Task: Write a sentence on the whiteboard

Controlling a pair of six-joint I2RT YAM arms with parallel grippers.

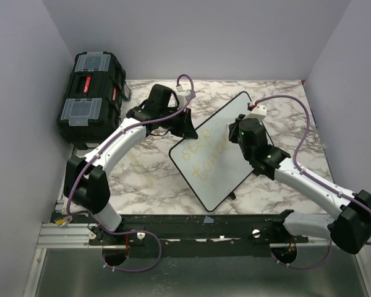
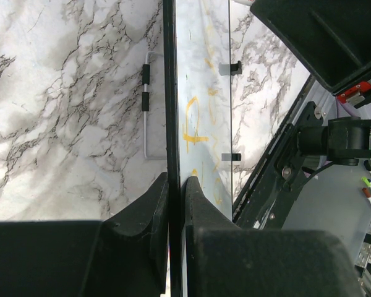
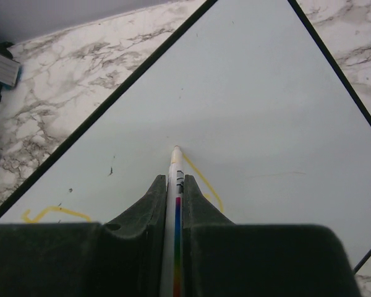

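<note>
Whiteboard (image 1: 227,117): a white board with a thin black rim and rounded corners. It sits on the marble table (image 1: 145,182), near the centre, turned diagonally to the table's edges, with one corner toward the back wall and one toward the arm bases.

Sentence (image 1: 204,159): faint yellow-orange handwriting in slanted lines on the lower half of the board. From overhead the letters read "step towar".

Left gripper (image 1: 187,125): clenched on the board's upper-left edge. In the left wrist view the two fingers (image 2: 201,198) of this gripper (image 2: 175,182) pinch the black rim from either side. The board (image 2: 204,49) appears nearly edge-on, with yellow strokes (image 2: 195,124) on its face.

Right gripper (image 1: 240,135): poised over the board's upper right part, grasping a marker (image 3: 176,164). In the right wrist view this gripper (image 3: 175,185) closes its fingers against the marker's slim barrel, which carries a multicoloured stripe.

Marker tip: pointed at the white surface (image 3: 266,111) and seemingly touching it, at the end of a short curved yellow stroke (image 3: 201,179). A second yellow stroke (image 3: 49,212) lies near the board's left rim.

Toolbox (image 1: 91,96): black, with clear-lidded compartments. It stands at the table's far left corner, well apart from the board.

Cables (image 1: 185,79): purple, looping from each wrist.
</note>
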